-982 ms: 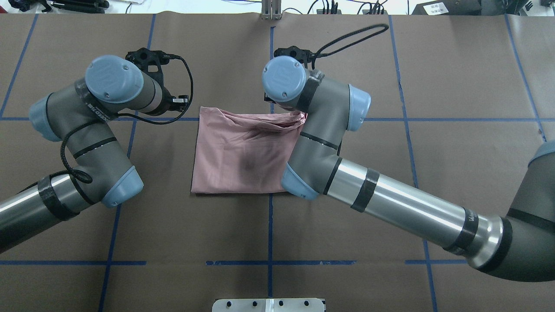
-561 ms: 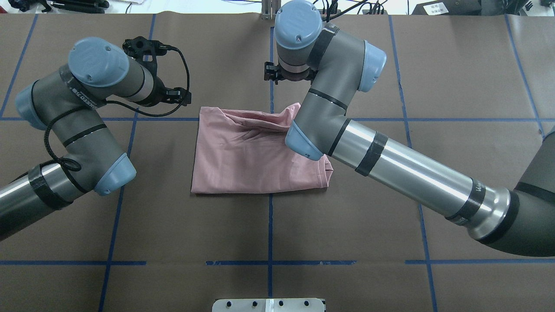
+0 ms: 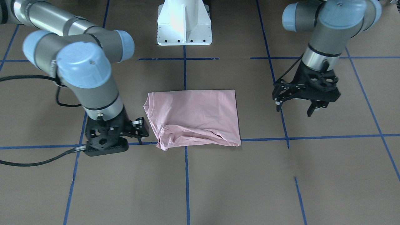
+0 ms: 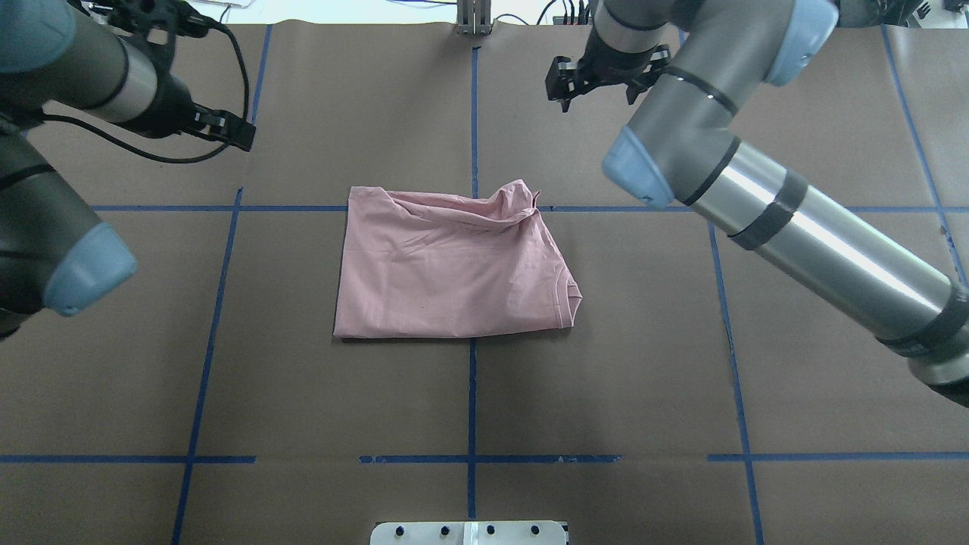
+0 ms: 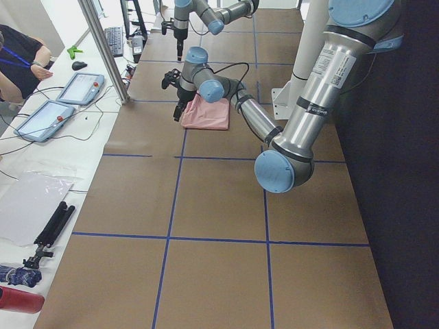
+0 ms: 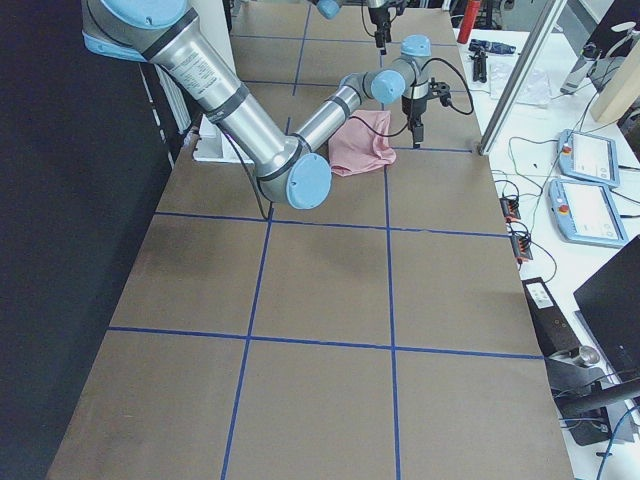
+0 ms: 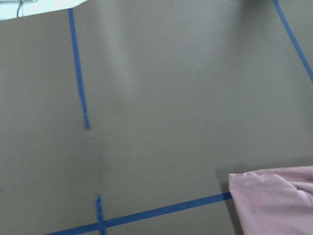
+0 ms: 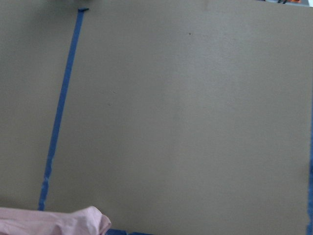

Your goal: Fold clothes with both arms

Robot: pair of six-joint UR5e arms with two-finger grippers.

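Here we judge that the T-shirt (image 4: 447, 272), folded at the middle of the table (image 4: 303, 393), needs its rumpled far edge levelled: we should pinch both far corners together. Its long axis runs left to right, with the collar (image 4: 566, 291) toward the robot's right. Beyond, the left gripper (image 3: 293, 111) and the right gripper (image 4: 596, 94) hang spread, empty.

T-shirt: T-shirt (image 4: 447, 265) lies on the table (image 4: 303, 393), mid-table, across the centre tape line (image 4: 472, 401); collar end toward robot's right.
Left gripper: left gripper (image 3: 293, 111) above table, left of T-shirt, toward far side, well apart.
Right gripper: right gripper (image 4: 598, 102) above table, off T-shirt's far right corner, apart.
Pedestal: pedestal (image 3: 184, 25) behind T-shirt, on the robot's side, on the same tape line.
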